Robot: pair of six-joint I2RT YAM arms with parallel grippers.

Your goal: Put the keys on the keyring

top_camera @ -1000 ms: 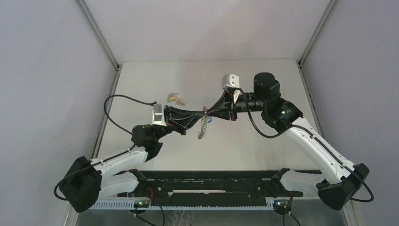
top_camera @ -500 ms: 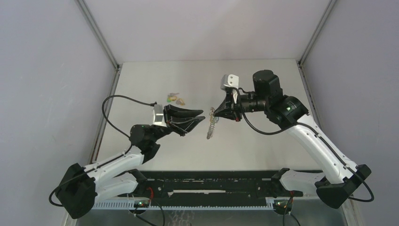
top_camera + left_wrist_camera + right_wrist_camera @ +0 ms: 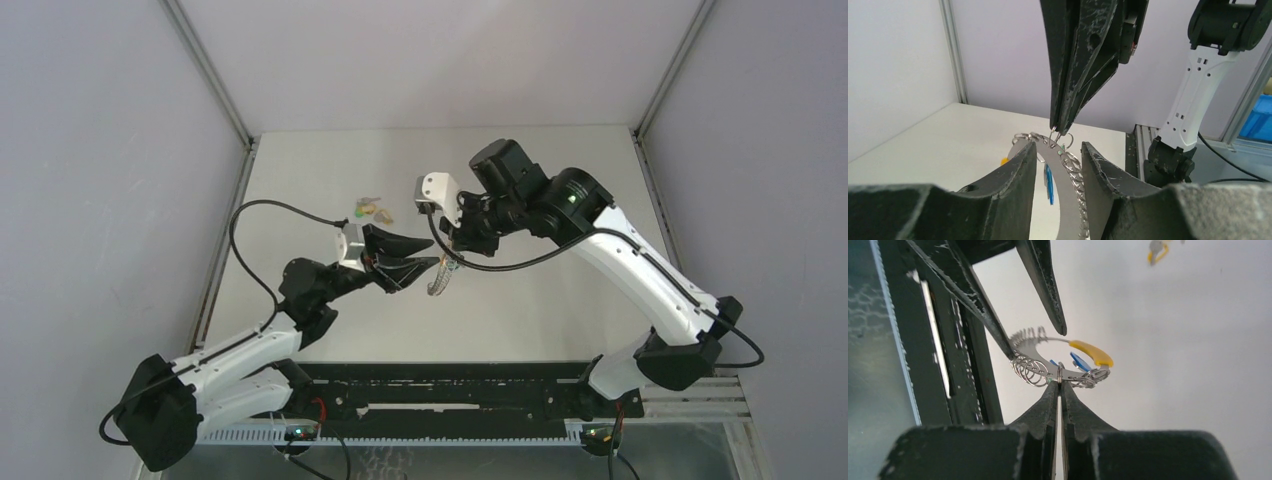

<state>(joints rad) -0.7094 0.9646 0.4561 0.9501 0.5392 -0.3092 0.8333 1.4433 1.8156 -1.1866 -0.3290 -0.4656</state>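
**Two grippers meet at the keyring above the table**

Two arms reach toward each other over the middle of the table (image 3: 540, 300). The right gripper (image 3: 447, 258) is clenched. Its tips pinch a small wire loop at the edge of the keyring (image 3: 437, 281), which hangs from them clear of the tabletop. In the right wrist view, the right gripper (image 3: 1059, 385) has its two fingers pressed together with only the thin loop between them. The keyring (image 3: 1030, 371) spreads out just beyond the tips as a flat silvery crescent wrapped in coils.

The left gripper (image 3: 420, 272) is released, with its jaws parted and gripping nothing. From the left wrist camera, the left gripper (image 3: 1058, 150) has one finger on each side of the keyring (image 3: 1070, 164), which hangs down through the gap. The right gripper (image 3: 1059, 131) comes in from above. In the right wrist view, one finger of the left gripper (image 3: 1037, 342) ends right at the coiled edge. Whether it touches the coil cannot be told.

A blue key (image 3: 1078, 361) hangs on the keyring, and it also shows between the left fingers (image 3: 1049, 182). A yellow piece (image 3: 1093, 354) sits on the crescent beside it, but it is not clear whether that is a key head.

More loose keys (image 3: 372, 210), green and yellow, lie together on the table. They are well apart from the keyring, toward the far left.
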